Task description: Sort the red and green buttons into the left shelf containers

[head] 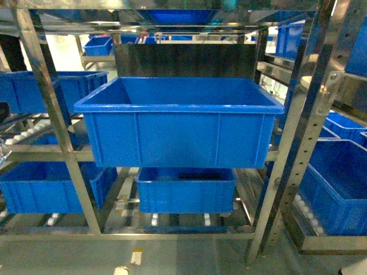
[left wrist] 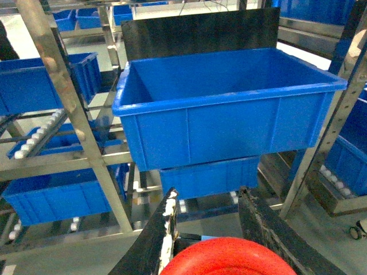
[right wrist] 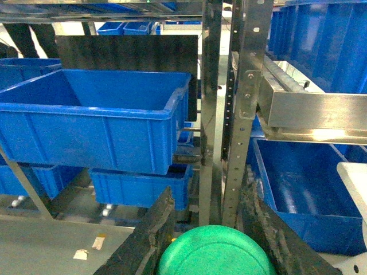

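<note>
Presently, two buttons counted: left gripper (left wrist: 206, 229) clamped on one red button (left wrist: 229, 258); right gripper (right wrist: 206, 229) clamped on one green button (right wrist: 215, 252). Large blue bin (head: 178, 137) ahead.

Even, fairly bright indoor light falls from overhead, with washed-out glare behind the metal shelf uprights (head: 49, 97) and on a steel rail (right wrist: 309, 109). The head view is soft and grainy; the red cap (left wrist: 229, 258) and green cap (right wrist: 215, 252) sit blurred at the wrist-view bottoms
</note>
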Robot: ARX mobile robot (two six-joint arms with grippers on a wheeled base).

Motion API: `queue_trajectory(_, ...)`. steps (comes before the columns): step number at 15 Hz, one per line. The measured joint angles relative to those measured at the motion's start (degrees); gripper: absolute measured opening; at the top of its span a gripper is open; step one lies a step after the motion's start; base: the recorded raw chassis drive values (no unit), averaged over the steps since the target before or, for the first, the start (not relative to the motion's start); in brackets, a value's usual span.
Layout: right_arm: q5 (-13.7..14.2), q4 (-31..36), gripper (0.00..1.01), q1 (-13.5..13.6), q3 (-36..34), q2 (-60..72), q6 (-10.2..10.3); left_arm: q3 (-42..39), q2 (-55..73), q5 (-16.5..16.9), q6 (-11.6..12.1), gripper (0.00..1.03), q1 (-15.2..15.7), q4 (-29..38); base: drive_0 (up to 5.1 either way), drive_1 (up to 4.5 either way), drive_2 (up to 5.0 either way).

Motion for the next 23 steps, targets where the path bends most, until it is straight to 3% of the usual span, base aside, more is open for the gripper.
queue_trajectory(13, 0.02, 0.02, 0.31, 0.0, 0.0, -0.02, 0.0, 0.0, 0.13, 0.04, 0.0, 0.28, 0.04, 0.07, 0.1, 3.55, -3.4)
queue_trajectory(18, 0.04, 0.04, 0.31, 0.0, 0.04, 0.04, -0.02, 0.0, 0.09, 0.04, 0.0, 0.28, 0.09, 0.02, 0.0, 0.0, 0.0)
queue_trajectory(23, 0.11, 0.13, 0.31, -0.28, 0.04, 0.0, 0.0, 0.0, 0.13, -0.24, 0.0, 0.28, 0.15, -0.04, -2.3, 3.32, -0.8)
